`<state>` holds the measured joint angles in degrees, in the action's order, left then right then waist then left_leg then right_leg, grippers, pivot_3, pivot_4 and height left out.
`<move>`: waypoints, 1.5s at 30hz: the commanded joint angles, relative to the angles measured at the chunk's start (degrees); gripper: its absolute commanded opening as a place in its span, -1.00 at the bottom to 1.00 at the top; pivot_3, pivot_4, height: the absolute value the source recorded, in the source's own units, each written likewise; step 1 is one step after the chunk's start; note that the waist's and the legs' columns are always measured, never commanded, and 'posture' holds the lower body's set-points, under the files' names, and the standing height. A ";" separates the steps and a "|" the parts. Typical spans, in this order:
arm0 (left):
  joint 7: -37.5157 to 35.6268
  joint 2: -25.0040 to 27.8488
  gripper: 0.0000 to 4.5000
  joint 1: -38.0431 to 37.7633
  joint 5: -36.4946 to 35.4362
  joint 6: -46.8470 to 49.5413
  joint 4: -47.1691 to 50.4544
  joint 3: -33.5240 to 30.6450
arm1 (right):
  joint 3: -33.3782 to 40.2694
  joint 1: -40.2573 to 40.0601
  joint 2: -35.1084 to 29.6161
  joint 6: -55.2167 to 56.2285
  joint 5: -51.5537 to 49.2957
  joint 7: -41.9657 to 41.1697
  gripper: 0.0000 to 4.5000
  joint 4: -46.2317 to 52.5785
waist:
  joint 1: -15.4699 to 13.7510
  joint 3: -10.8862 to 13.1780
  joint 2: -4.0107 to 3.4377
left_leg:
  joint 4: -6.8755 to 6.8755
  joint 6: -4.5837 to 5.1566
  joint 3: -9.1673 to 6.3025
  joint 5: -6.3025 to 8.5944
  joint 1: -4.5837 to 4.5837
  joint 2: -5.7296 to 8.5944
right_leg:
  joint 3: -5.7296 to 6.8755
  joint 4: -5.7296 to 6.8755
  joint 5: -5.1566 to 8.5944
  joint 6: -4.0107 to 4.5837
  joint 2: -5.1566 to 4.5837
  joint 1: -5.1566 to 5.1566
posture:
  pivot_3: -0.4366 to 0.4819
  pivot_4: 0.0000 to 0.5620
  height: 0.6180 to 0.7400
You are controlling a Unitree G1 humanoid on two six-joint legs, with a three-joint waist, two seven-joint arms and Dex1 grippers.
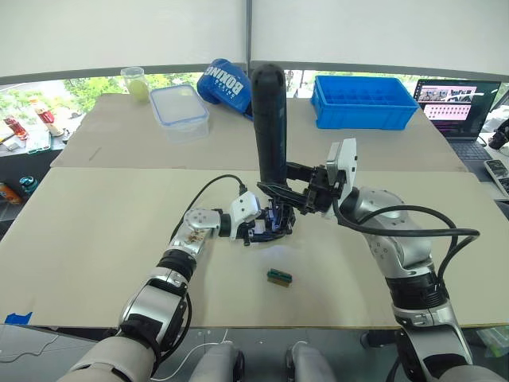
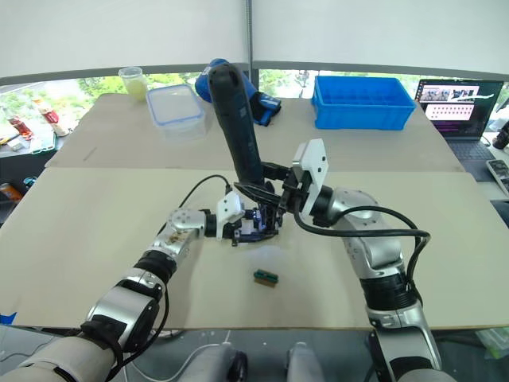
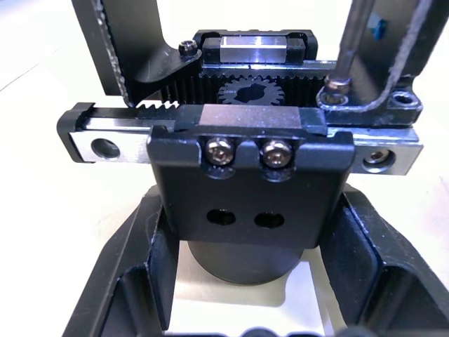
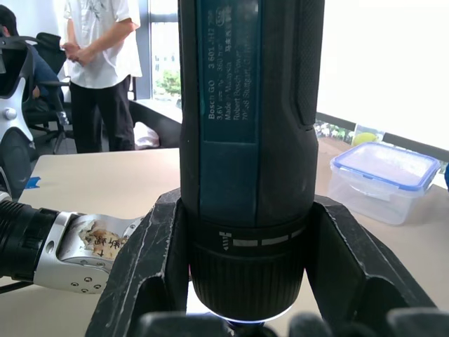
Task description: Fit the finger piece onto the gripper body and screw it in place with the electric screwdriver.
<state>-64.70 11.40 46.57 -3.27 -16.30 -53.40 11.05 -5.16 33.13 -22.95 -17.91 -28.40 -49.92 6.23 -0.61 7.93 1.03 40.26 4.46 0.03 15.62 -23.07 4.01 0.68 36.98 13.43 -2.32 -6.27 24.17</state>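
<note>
Two grippers meet at mid-desk, one holding the gripper body [image 1: 274,220] and the other the electric screwdriver [image 1: 269,123].
The left gripper [image 1: 262,229] has its fingers [image 3: 126,281] closed around the gripper body's rounded base, holding it just above the desk [image 1: 95,239]; the left wrist view shows its toothed rack, gear and two screws. The right gripper [image 1: 278,187] has its fingers [image 4: 147,267] clamped around the electric screwdriver's lower barrel, the handle standing nearly upright with its thin silver bit [image 3: 349,42] pointing down onto the top of the gripper body. A small green-and-brown block [image 1: 278,276] lies on the desk just in front of the two grippers. I cannot make out the finger piece as a separate part. A blue bin [image 1: 364,100] and a clear lidded container [image 1: 180,108] sit on the far desk.
</note>
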 commanded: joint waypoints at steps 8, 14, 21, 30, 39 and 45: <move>1.59 1.57 0.01 1.48 0.10 -0.69 0.97 -1.76 | -0.13 -3.36 -0.90 -1.58 2.66 0.84 -0.15 -3.91 | 0.01 -0.02 0.04 | -0.03 0.01 -0.01 0.01 0.00 0.00 | 0.01 -0.01 0.00 0.00 -0.04 0.01 | -0.05 -0.47 1.00; 1.45 1.51 0.01 1.40 0.04 -0.59 1.05 -1.73 | 0.04 -4.48 -0.95 -0.39 2.72 0.64 -0.15 -1.93 | 0.00 -0.02 0.04 | -0.04 0.01 -0.01 0.01 0.00 0.00 | 0.01 -0.01 0.00 0.00 -0.05 0.01 | -0.05 -0.47 1.00; 1.19 1.56 0.01 1.20 0.11 -0.54 1.08 -1.55 | 1.31 -3.57 -0.82 1.28 2.08 0.64 -0.15 0.93 | 0.00 -0.02 0.04 | -0.05 0.08 -0.01 0.05 -0.01 0.00 | 0.01 -0.02 0.00 0.00 -0.05 0.03 | -0.05 -0.47 1.00; 0.43 1.79 0.01 -0.43 0.93 -0.78 1.23 -0.32 | 6.58 4.97 0.69 -4.84 -9.06 1.47 -0.15 8.60 | 0.12 0.01 0.04 | -0.10 -0.12 0.00 -0.07 -0.43 0.00 | 0.00 0.00 0.00 0.00 -0.07 0.46 | -0.05 -0.47 1.00; 2.06 1.98 0.01 -0.17 1.29 0.57 0.97 -0.49 | 6.88 6.53 0.42 -7.40 -12.03 0.50 -0.15 10.51 | 0.10 0.00 0.04 | -0.09 -0.15 0.05 -0.11 -0.70 0.03 | 0.01 0.07 0.00 0.00 -0.08 0.75 | -0.05 -0.47 1.00; -1.93 5.28 1.00 -2.41 -1.16 2.96 7.87 -1.53 | 8.05 7.62 -1.14 -15.63 -21.68 -1.30 -0.15 14.12 | 0.38 0.01 0.04 | -0.21 -0.16 0.05 -0.14 -0.75 0.03 | 0.00 0.14 0.00 0.00 -0.06 0.87 | -0.05 -0.47 1.00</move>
<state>-64.89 15.54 44.76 -2.89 -14.20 -49.99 10.35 0.60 38.38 -23.37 -31.63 -44.88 -50.05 16.08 -0.23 7.94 1.07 40.00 4.29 0.07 15.47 -23.82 4.03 0.69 37.12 13.42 -2.32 -6.33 25.04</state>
